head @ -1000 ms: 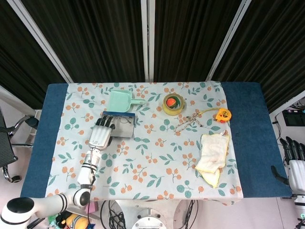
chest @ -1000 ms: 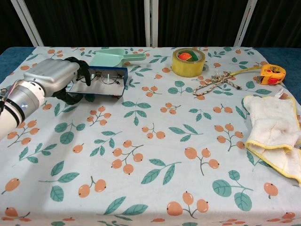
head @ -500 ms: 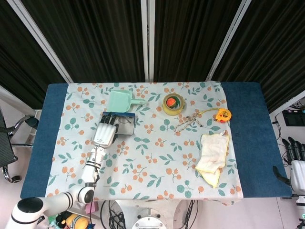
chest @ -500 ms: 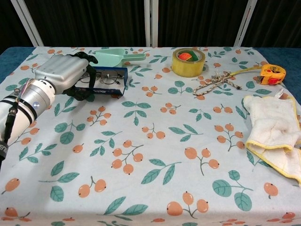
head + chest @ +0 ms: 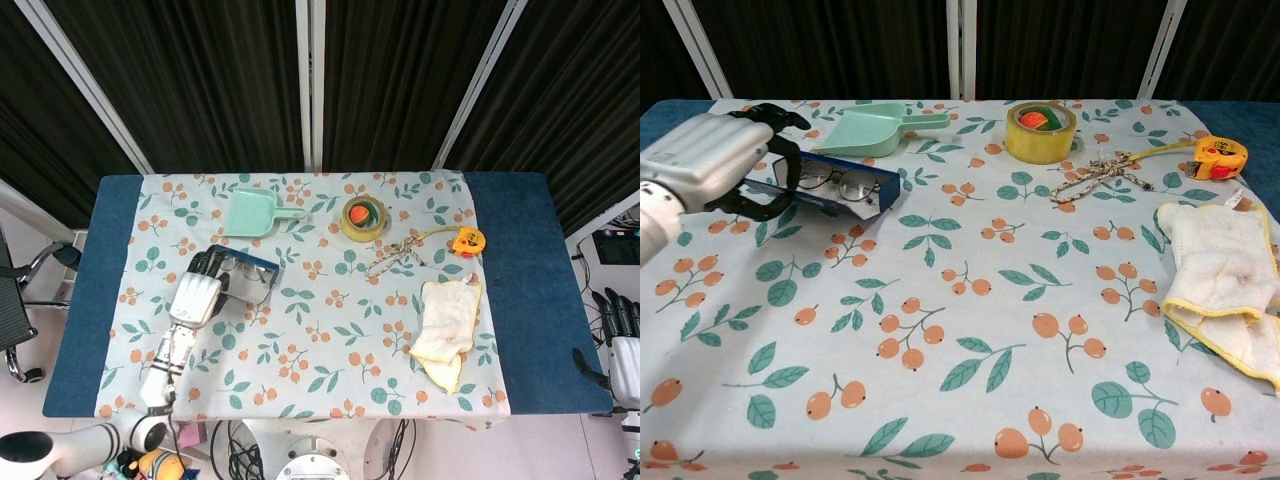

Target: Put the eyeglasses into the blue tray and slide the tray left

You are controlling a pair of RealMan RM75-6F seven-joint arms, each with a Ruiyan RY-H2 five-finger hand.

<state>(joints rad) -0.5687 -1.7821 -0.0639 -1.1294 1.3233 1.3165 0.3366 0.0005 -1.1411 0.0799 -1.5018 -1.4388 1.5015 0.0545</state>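
Thin wire-framed eyeglasses (image 5: 830, 181) lie inside the shallow blue rectangular tray (image 5: 875, 194) at far left. Your left hand (image 5: 708, 160) grips its left end, fingers curled over the rim; drag left steadily, keeping it flat.

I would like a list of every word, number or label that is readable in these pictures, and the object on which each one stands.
No text can be read in either view.
Tape measure: its case shows a small dark patch, too blurred to read.
Roll of tape: no print visible.
Blue tray, green dustpan, cloth: no lettering visible.
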